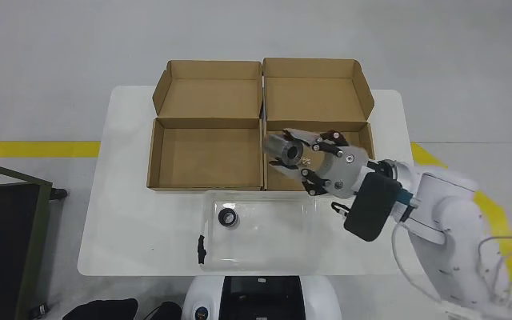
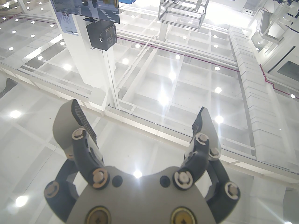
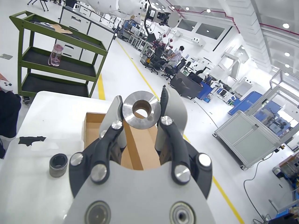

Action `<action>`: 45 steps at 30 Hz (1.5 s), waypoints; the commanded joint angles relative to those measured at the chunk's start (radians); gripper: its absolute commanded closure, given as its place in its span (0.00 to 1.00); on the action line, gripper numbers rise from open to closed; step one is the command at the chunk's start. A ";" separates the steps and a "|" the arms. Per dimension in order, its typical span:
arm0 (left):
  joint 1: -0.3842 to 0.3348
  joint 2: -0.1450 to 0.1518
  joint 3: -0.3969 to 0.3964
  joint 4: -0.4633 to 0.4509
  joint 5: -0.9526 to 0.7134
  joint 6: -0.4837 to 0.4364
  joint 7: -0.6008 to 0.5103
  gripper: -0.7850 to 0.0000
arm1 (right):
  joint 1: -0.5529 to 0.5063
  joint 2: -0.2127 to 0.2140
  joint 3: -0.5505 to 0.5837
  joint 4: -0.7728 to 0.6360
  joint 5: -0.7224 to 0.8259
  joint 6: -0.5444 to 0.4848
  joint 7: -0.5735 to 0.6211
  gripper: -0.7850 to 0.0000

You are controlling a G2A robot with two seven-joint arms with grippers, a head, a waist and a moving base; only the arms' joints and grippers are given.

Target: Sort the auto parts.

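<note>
Currently the clear tray (image 1: 272,236) holds one bearing (image 1: 228,216); right gripper (image 3: 141,101) clasps a metal sleeve.

Right arm (image 1: 442,210) comes in from the lower right of the top view, its wrist angled toward frame centre. Right gripper (image 1: 283,149) sits just right of centre, fingers pointing to the left of the frame and clamped on the rim of a metal sleeve (image 3: 141,111), one pad on each side. Left gripper (image 2: 139,108) points upward, fingers spread wide apart.
</note>
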 commanded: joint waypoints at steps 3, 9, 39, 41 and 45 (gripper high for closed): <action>0.000 0.000 0.000 0.000 0.000 0.000 0.000 0.00 | -0.001 -0.002 -0.033 0.020 -0.005 -0.014 0.012 1.00; 0.000 0.000 0.000 0.000 0.000 0.000 0.000 0.00 | 0.005 -0.007 -0.098 0.067 -0.025 -0.025 0.041 1.00; 0.000 0.000 0.000 0.000 0.000 0.000 0.000 0.00 | 0.288 -0.134 -0.554 0.448 -0.057 0.086 0.204 1.00; 0.000 0.000 0.000 0.000 0.000 0.000 0.000 0.00 | 0.322 -0.150 -0.581 0.486 -0.047 0.095 0.211 1.00; 0.000 0.000 0.000 0.000 0.000 0.000 0.000 0.00 | 0.386 -0.184 -0.634 0.552 -0.027 0.110 0.226 1.00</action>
